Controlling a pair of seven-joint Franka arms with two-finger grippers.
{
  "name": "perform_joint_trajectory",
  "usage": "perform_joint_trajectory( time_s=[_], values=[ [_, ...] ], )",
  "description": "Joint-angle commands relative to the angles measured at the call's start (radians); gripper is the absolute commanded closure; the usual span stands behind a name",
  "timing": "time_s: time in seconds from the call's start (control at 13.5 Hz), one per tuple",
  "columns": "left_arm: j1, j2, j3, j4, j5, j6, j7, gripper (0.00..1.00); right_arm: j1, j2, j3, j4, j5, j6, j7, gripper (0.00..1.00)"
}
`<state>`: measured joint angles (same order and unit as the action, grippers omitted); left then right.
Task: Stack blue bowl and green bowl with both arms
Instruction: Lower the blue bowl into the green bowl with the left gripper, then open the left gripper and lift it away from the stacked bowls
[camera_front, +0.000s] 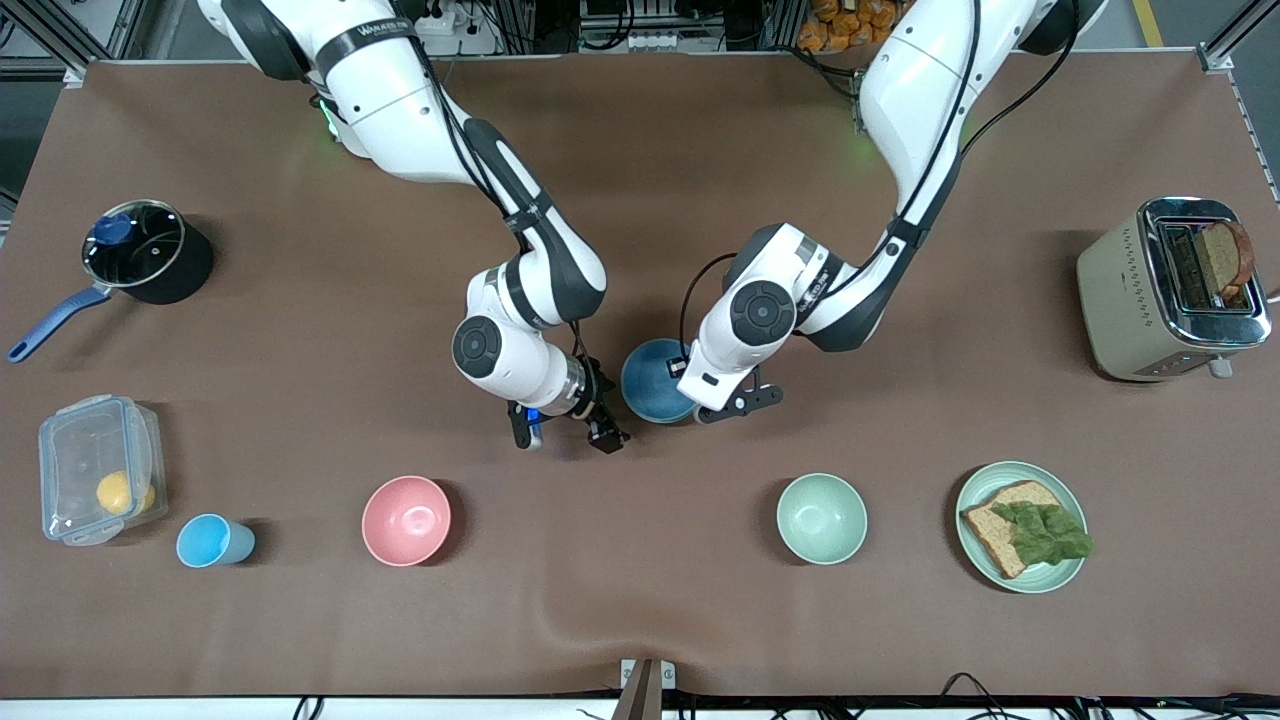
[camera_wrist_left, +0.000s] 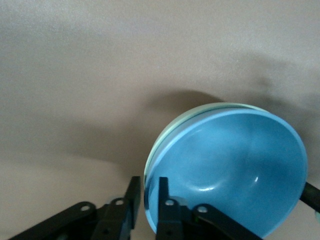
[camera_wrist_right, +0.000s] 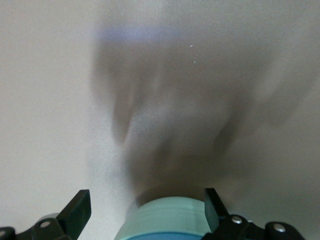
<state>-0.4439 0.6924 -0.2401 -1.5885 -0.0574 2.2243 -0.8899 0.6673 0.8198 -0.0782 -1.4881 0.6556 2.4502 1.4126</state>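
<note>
Blue bowl (camera_wrist_left: 230, 175) sits nested in the green bowl (camera_wrist_left: 172, 131) mid-surface, its rim pinched by the left gripper (camera_wrist_left: 147, 207). Right gripper (camera_front: 565, 420) hangs spread wide and empty just beside the stack. Judgement: let go gently, then lift straight up so the 2 bowls stay seated.

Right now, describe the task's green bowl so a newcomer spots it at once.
At the table's middle, the left gripper pinches the blue bowl's rim and the open right gripper flanks it. The green bowl is nested under that blue bowl, only its pale rim showing. The other green bowl stands alone, nearer the camera, beside the plate.
</note>
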Motion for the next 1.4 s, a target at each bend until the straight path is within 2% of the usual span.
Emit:
perform_joint_trajectory(
  time_s=[0.0,0.22,0.67,0.89,1.11,1.33],
  values=[
    [-0.001,-0.011,0.004,0.01,0.014,0.008,-0.026,0.0,0.011,0.019,-0.005,0.023,0.013,0.007,-0.001,0.0],
    [0.011,-0.062,0.012,0.013,0.014,0.006,-0.026,0.0,0.011,0.019,-0.005,0.023,0.012,0.006,-0.001,0.0],
    [0.149,-0.237,0.012,0.007,0.019,-0.073,0.064,0.0,-0.006,-0.001,-0.005,0.041,0.012,-0.02,-0.04,0.0],
    [0.204,-0.306,0.015,0.004,0.033,-0.153,0.086,0.0,-0.008,-0.016,-0.017,0.09,-0.016,-0.15,-0.041,0.0],
    [0.228,-0.359,0.015,0.007,0.158,-0.263,0.172,0.0,-0.017,-0.048,-0.037,0.103,-0.08,-0.243,-0.044,0.0],
    [0.301,-0.43,0.013,0.012,0.166,-0.345,0.239,0.0,-0.063,-0.092,-0.035,0.104,-0.108,-0.348,-0.139,0.0]
  ],
)
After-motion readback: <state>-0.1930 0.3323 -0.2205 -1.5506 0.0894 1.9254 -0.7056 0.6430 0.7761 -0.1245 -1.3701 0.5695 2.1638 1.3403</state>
